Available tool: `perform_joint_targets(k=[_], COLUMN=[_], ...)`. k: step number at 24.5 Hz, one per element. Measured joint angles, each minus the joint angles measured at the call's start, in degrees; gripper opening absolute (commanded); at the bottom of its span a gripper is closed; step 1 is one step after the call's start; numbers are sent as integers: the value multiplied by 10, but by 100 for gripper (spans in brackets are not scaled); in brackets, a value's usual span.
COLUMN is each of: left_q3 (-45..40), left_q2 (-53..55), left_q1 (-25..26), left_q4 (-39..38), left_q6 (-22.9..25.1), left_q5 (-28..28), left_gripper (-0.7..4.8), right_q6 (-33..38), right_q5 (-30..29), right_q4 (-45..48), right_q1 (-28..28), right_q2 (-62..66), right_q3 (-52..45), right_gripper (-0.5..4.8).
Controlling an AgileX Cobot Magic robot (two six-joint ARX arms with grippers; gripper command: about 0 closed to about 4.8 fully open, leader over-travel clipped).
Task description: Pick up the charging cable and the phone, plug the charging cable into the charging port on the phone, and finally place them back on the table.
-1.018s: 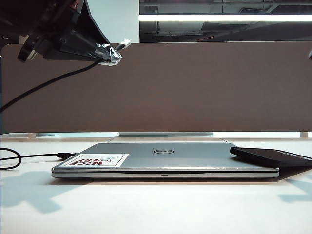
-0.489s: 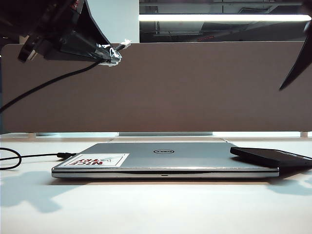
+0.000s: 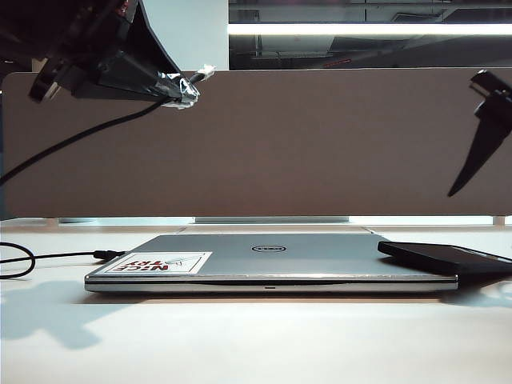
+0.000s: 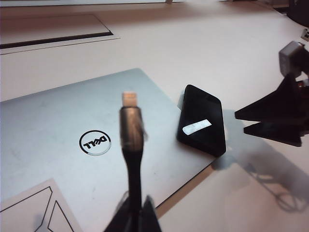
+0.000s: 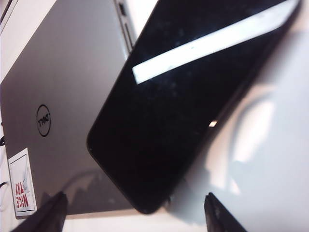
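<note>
My left gripper [image 3: 180, 90] hangs high at the upper left of the exterior view, shut on the charging cable [image 3: 80, 136]. The cable's pale metal connector [image 3: 206, 72] sticks out past the fingertips. In the left wrist view the cable [image 4: 131, 150] rises from the shut left gripper [image 4: 137, 220], connector [image 4: 129, 99] uppermost. The glossy black phone [image 3: 444, 258] lies partly on the laptop's right corner, over the white table [image 3: 256, 344]. My right gripper [image 3: 458, 186] hangs open above the phone [image 5: 193, 96]; its fingers [image 5: 53, 212] stand wide apart, touching nothing.
A closed silver Dell laptop [image 3: 272, 260] with a red-lettered sticker [image 3: 160, 262] lies mid-table. A second black cord [image 3: 48, 258] with a black plug runs in from the left. A tall grey-brown divider panel [image 3: 320, 144] stands behind.
My right gripper has come into the exterior view from the right edge, dropped lower toward the phone and opened. The left gripper and the cable have not moved.
</note>
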Motion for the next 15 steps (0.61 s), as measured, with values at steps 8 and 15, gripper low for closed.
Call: perform_joint_targets(k=[8,15], left_q3=[0,0], left_q2=[0,0], left_q1=[-2,-2], left_q4=[0,5], left_q6=[0,0], left_q5=[0,0], left_gripper=[-8,-7], right_q6=[2,2], right_q5=[-19,-22], right_q4=[49,76], right_q1=[-1,-8], right_q2=[66,99], right_q3=[0,1], right_gripper=[366,365])
